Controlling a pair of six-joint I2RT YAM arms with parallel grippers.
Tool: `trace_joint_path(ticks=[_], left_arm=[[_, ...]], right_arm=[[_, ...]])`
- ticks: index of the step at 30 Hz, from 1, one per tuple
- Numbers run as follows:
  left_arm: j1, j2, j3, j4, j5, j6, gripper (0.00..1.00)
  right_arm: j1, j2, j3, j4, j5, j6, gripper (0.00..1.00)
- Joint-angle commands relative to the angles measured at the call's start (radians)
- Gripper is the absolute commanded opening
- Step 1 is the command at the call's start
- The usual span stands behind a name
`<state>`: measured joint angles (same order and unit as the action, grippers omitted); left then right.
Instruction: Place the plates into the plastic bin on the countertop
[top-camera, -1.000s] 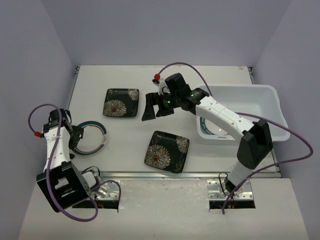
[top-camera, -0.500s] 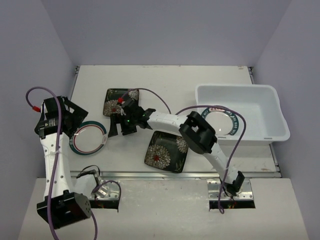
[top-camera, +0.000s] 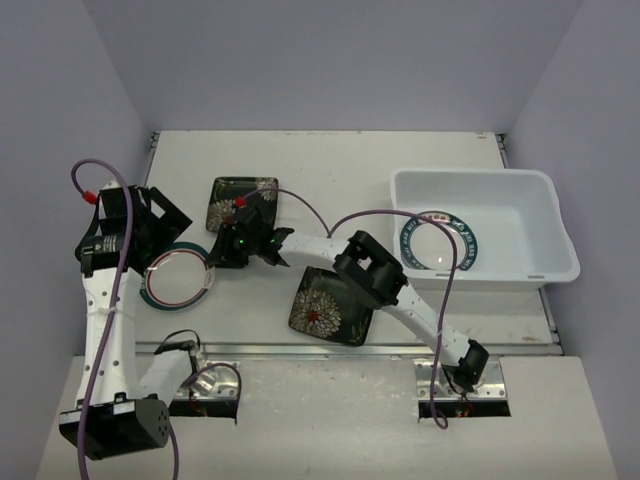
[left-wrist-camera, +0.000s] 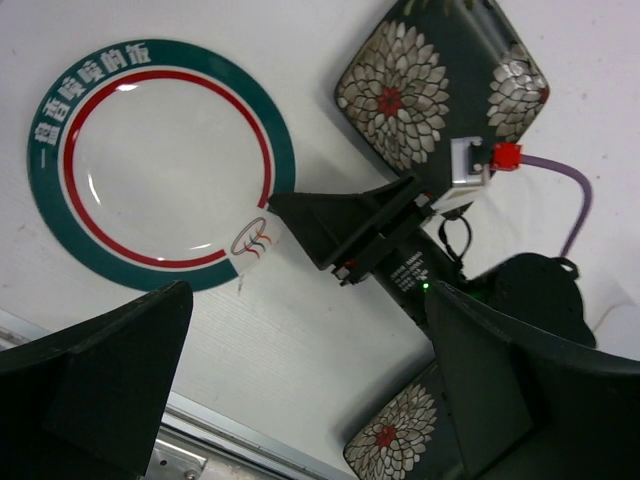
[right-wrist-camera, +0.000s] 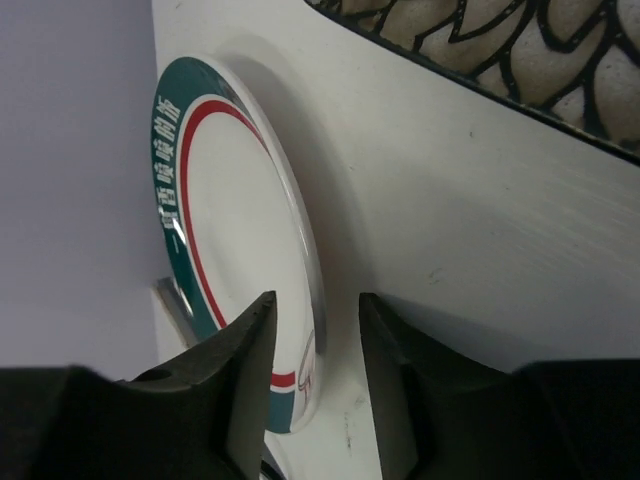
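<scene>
We counted one teal-rimmed plate (top-camera: 432, 246) lying flat inside the plastic bin (top-camera: 470, 178), at the right of the counter (top-camera: 350, 160). Three plates were out on the counter: a round teal-and-red plate (top-camera: 180, 278) at the left, a far black plate (top-camera: 225, 200) just beyond it, and a near black plate (top-camera: 325, 310) by the front rail. By our reckoning the task was barely begun, with those three left to carry over.

The right hand (right-wrist-camera: 315, 320) was reached far across to the round plate. Its fingers (right-wrist-camera: 240, 380) were spread, with the plate's right rim between them, and they had not yet pinched it. The left hand (top-camera: 160, 218) hung above the same plate, opened wide and holding nothing.

Half a second earlier the right hand had been nearer the far black plate and short of the rim. A second earlier it had been over the middle of the counter, and the left hand had sat low beside the round plate, which itself had not moved.
</scene>
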<state>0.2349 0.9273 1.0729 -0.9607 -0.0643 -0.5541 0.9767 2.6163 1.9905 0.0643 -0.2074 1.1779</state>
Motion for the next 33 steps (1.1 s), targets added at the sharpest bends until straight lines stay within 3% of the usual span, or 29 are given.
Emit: trace_joint_path(ticks=[1,6,8,10,14,19,22,27,31,33], left_arm=[[-0.058,0.019,0.078,0.051,0.047,0.029,1.0],[-0.09,0.033,0.103,0.065,0.058,0.037,1.0],[-0.102,0.035,0.111,0.071,0.055,0.043,1.0],[-0.113,0.04,0.126,0.071,0.052,0.048,1.0],[-0.132,0.051,0.168,0.057,0.003,0.06,1.0],[-0.164,0.088,0.281,0.027,-0.057,0.072,1.0],[-0.167,0.115,0.338,0.027,-0.07,0.074,1.0],[-0.167,0.153,0.328,0.068,-0.07,0.074,1.0],[-0.167,0.163,0.264,0.139,-0.048,0.067,1.0],[-0.167,0.168,0.24,0.179,0.01,0.055,1.0]], right_arm=[[0.007,0.101,0.067,-0.141,0.062,0.085,0.33],[0.005,0.144,0.134,-0.094,-0.029,0.112,0.24],[0.005,0.14,0.136,-0.077,-0.069,0.121,0.17],[0.004,0.095,0.101,-0.071,-0.096,0.109,0.01],[-0.01,-0.053,0.001,-0.015,-0.102,0.039,0.0],[-0.096,-0.354,-0.093,-0.095,-0.103,-0.071,0.0],[-0.183,-0.543,-0.233,-0.126,-0.109,-0.1,0.0],[-0.432,-0.88,-0.539,-0.148,-0.123,-0.15,0.0],[-0.688,-1.087,-0.669,-0.31,-0.173,-0.258,0.0],[-0.887,-1.178,-0.704,-0.441,-0.188,-0.408,0.0]])
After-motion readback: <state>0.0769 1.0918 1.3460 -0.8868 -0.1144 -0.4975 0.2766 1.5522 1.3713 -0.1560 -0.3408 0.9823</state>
